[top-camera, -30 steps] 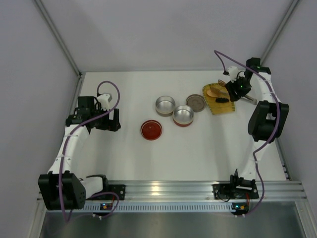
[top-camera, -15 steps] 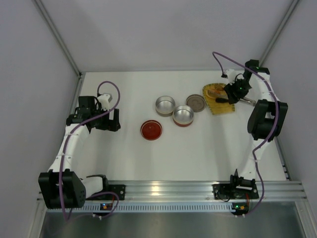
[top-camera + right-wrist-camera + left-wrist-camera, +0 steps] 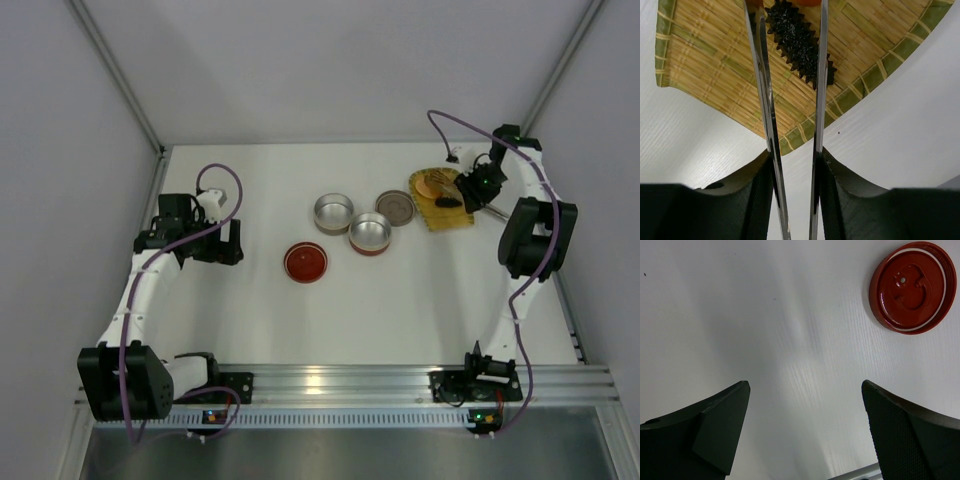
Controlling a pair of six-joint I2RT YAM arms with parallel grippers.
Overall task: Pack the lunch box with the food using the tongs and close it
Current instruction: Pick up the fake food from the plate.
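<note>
In the right wrist view my right gripper (image 3: pixel 794 155) is shut on the tongs (image 3: pixel 820 75), one finger pressed on each silvery arm. The two arms reach out over the yellow woven tray (image 3: pixel 710 60) and straddle the black, spiky piece of food (image 3: pixel 797 40). The orange piece (image 3: pixel 810 1) only shows at the top edge. From above, the right gripper (image 3: pixel 470 188) hangs over the tray (image 3: pixel 452 220) at the back right. The lunch box tins (image 3: pixel 333 212) (image 3: pixel 370 233) stand open mid-table. My left gripper (image 3: pixel 804 387) is open and holds nothing, low over bare table.
A red lid (image 3: pixel 306 262) lies upside down in front of the tins, also seen at the upper right of the left wrist view as a red lid (image 3: pixel 912 287). A second, metal lid (image 3: pixel 395 207) lies between the tins and the tray. Walls enclose the table.
The right gripper has come down a little lower over the tray and has squeezed the tongs' arms closer together around the black piece. The left arm has not moved.
</note>
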